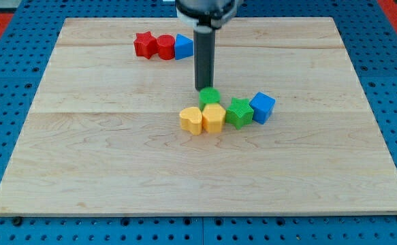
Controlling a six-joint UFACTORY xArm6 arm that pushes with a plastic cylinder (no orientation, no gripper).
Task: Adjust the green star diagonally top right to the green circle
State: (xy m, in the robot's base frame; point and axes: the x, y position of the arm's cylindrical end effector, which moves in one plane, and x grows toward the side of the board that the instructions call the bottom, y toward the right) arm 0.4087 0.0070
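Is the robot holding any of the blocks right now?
No, nothing is held. My tip is just a plain rod end that only pushes. It sits right at the top edge of the green circle, with the green star to the view's right.

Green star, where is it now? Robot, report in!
My tip sits just above the green circle. Green star lies at the circle's lower right, not top right. Blue cube touches the star's right side.

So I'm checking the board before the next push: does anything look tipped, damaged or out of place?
Nothing stands out. All blocks sit flat on the board. The green star lies right of the green circle, slightly lower, not yet top right. My tip is just above the circle.
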